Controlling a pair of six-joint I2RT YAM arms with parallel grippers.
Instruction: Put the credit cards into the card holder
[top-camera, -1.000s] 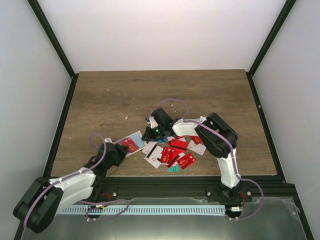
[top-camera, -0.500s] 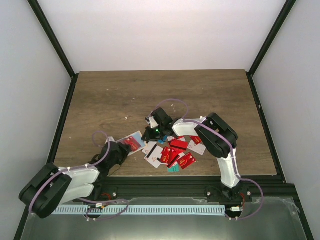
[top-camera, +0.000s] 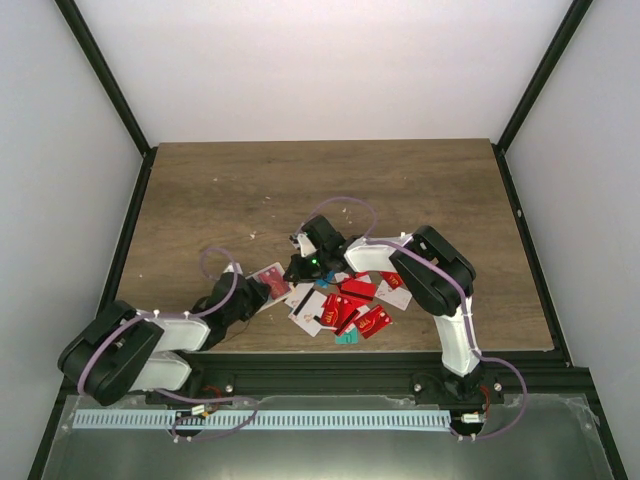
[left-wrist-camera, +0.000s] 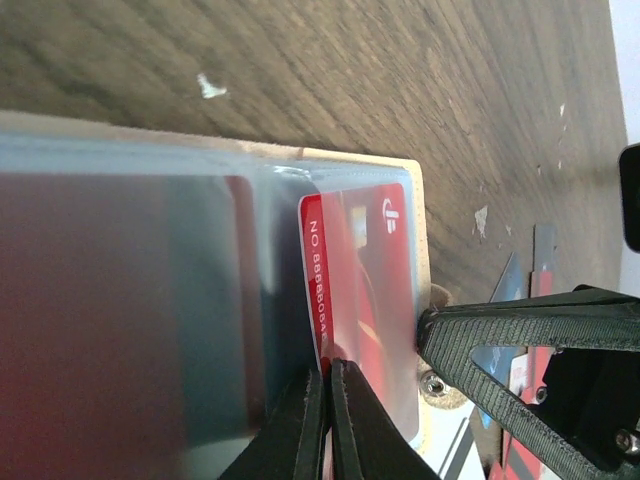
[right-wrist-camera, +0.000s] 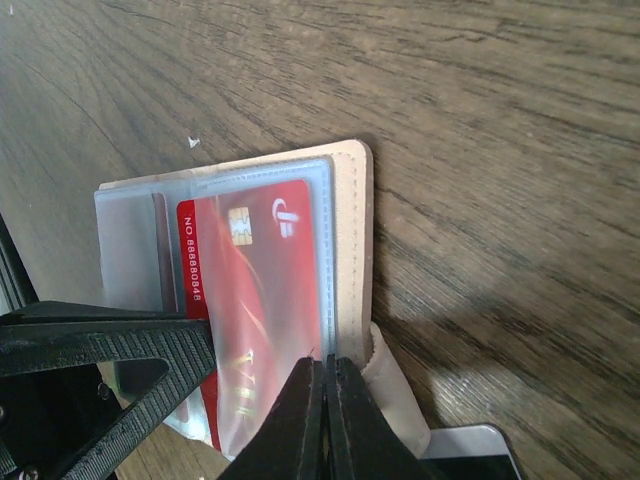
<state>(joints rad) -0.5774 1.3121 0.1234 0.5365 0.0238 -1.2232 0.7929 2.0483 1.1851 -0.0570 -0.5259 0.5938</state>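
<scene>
Low on the left, the left arm (top-camera: 150, 335) stretches flat across the near edge of the wooden table (top-camera: 330, 185). The left gripper (left-wrist-camera: 327, 372) has its two fingers pressed tight together, with the tips on the near edge of a clear plastic sleeve. I cannot tell whether the sleeve itself is nipped between them. That sleeve belongs to the card holder (right-wrist-camera: 352, 230), which lies open and flat on the wood just left of the middle. A red card (right-wrist-camera: 255, 290) shows through the plastic and the holder's tan snap tab (right-wrist-camera: 395, 385) sticks out at one side. The right gripper (right-wrist-camera: 327, 368) meets the holder from the other side, jaws likewise closed to a point at the sleeve's edge beside the tab. Just right of it the credit cards (top-camera: 350, 308) lie in a loose heap, mostly red with some white and teal. Behind the heap the right arm (top-camera: 440, 275) bends over.
</scene>
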